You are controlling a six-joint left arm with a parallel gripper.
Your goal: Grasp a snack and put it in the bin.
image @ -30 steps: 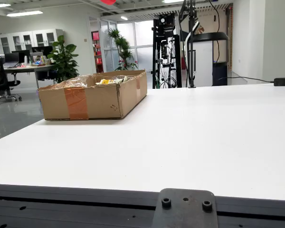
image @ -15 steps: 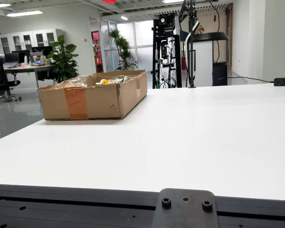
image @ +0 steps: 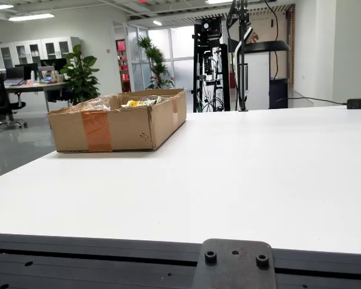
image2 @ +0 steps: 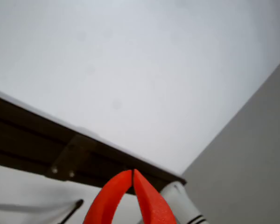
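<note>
In the view from the side, a shallow cardboard box (image: 117,123) with brown tape stands on the white table (image: 259,174) at the far left. Crinkled wrappers and a yellow snack pack (image: 137,103) show above its rim. No gripper appears in this view. In the view that rides on the gripper, the two orange fingers (image2: 151,205) rise from the bottom edge and meet at their tips. The gripper (image2: 132,172) is shut with nothing visible between the fingers. It hangs past the table's dark edge (image2: 37,135), with the bare white top (image2: 130,70) beyond.
A black mounting plate (image: 234,265) sits on the table's near rail. A black equipment rack (image: 212,66) and a stand (image: 243,54) rise behind the table, and a black adapter (image: 359,103) lies at the far right. Grey floor (image2: 252,163) lies off the table's side.
A red shape at the top edge of the side view has slid upward and is almost out of the frame. The box and table are unchanged.
</note>
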